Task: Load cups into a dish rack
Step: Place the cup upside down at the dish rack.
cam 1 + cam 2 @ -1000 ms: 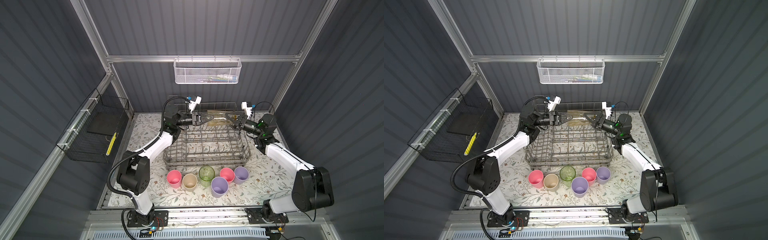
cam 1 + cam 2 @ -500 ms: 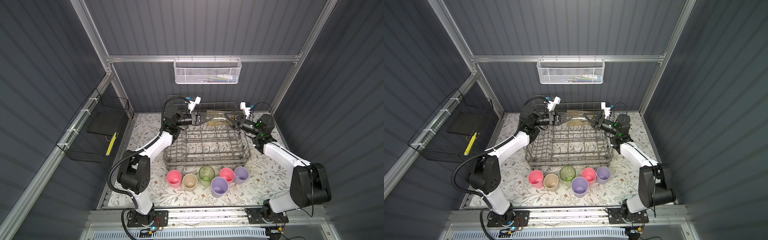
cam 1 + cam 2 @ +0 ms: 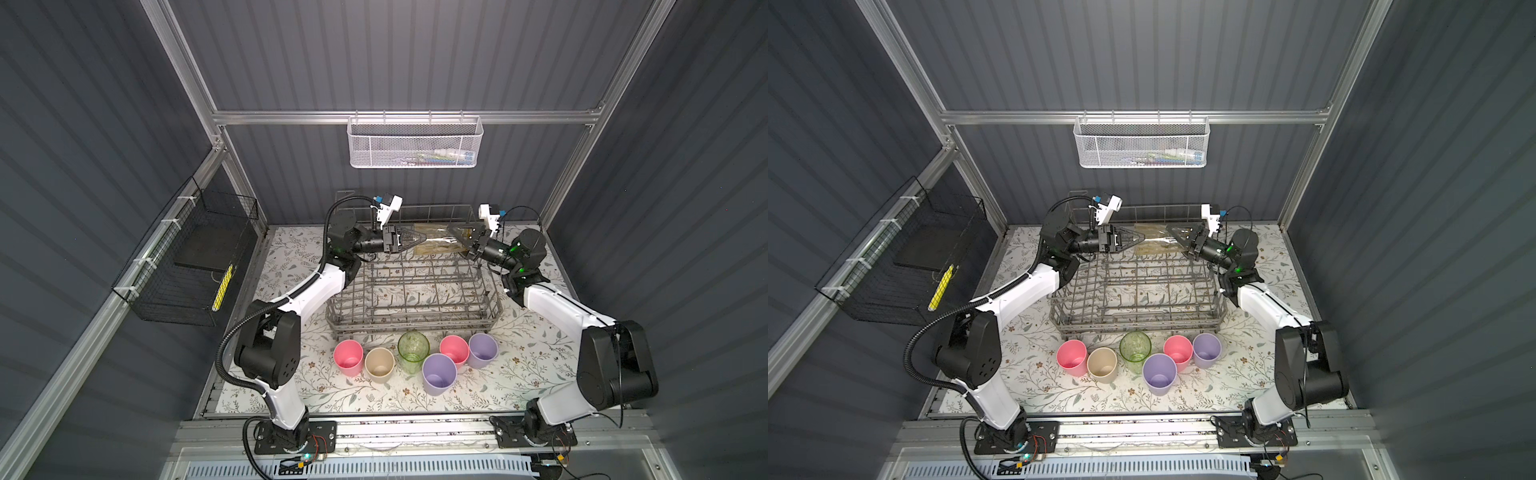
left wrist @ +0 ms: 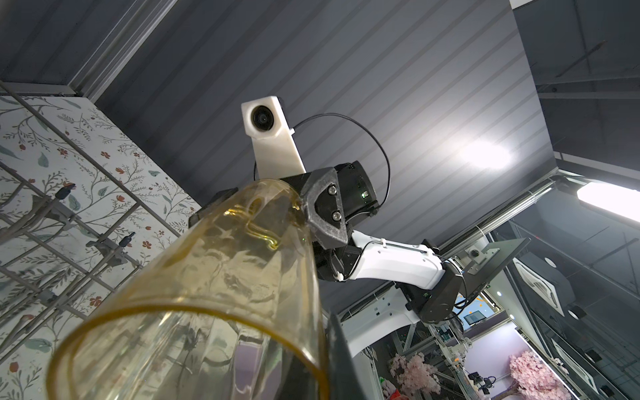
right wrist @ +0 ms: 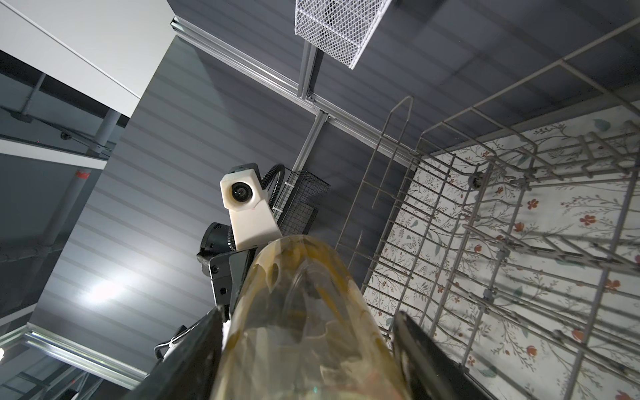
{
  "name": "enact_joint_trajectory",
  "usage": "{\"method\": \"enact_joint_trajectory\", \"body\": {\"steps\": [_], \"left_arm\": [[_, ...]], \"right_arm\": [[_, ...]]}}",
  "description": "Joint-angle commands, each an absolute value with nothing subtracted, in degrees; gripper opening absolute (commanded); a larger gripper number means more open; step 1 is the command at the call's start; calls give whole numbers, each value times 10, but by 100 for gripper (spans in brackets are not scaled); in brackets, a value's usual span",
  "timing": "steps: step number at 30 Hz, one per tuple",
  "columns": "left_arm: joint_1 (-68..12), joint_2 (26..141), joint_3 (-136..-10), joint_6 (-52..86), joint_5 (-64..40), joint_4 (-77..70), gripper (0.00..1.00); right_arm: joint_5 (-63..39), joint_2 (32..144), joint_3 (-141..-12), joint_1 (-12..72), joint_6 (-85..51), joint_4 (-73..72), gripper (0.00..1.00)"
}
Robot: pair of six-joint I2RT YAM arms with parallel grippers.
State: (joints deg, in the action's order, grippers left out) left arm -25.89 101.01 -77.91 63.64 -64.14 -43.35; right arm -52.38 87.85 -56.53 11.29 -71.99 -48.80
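Floral-patterned, the surface (image 3: 532,345) lies inside a dark-walled booth. A white mesh basket (image 3: 414,141) hangs on the back rail and a black wire basket (image 3: 187,266) on the side wall. Above the far side of the dish rack (image 3: 411,322), the amber glass (image 3: 438,241) lies on its side in the air between the two arms. The left end effector (image 3: 417,240) is pinched together on the glass wall at the open rim, one finger inside and one outside. The right end effector (image 3: 459,241) straddles the other end. In the right wrist view one finger (image 5: 194,353) touches the glass, but I cannot tell whether the other presses it.

On the surface in front of the rack, six cups stand mouth up: pink cup (image 3: 348,357), beige cup (image 3: 379,365), green glass (image 3: 413,351), lilac cup (image 3: 439,374), second pink cup (image 3: 454,352) and second lilac cup (image 3: 483,350).
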Motion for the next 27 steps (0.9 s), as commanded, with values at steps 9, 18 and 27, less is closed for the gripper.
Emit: {"method": "enact_joint_trajectory", "body": {"steps": [9, 18, 27], "left_arm": [[-264, 1007, -795, 584, -654, -381, 16], [-253, 980, -803, 525, -643, -303, 42], [-224, 937, -800, 414, -604, -150, 47]], "right_arm": [[-525, 865, -580, 119, -707, -499, 40], [-510, 824, -567, 92, -674, -449, 31], [-476, 756, -594, 51, -520, -219, 29]]}}
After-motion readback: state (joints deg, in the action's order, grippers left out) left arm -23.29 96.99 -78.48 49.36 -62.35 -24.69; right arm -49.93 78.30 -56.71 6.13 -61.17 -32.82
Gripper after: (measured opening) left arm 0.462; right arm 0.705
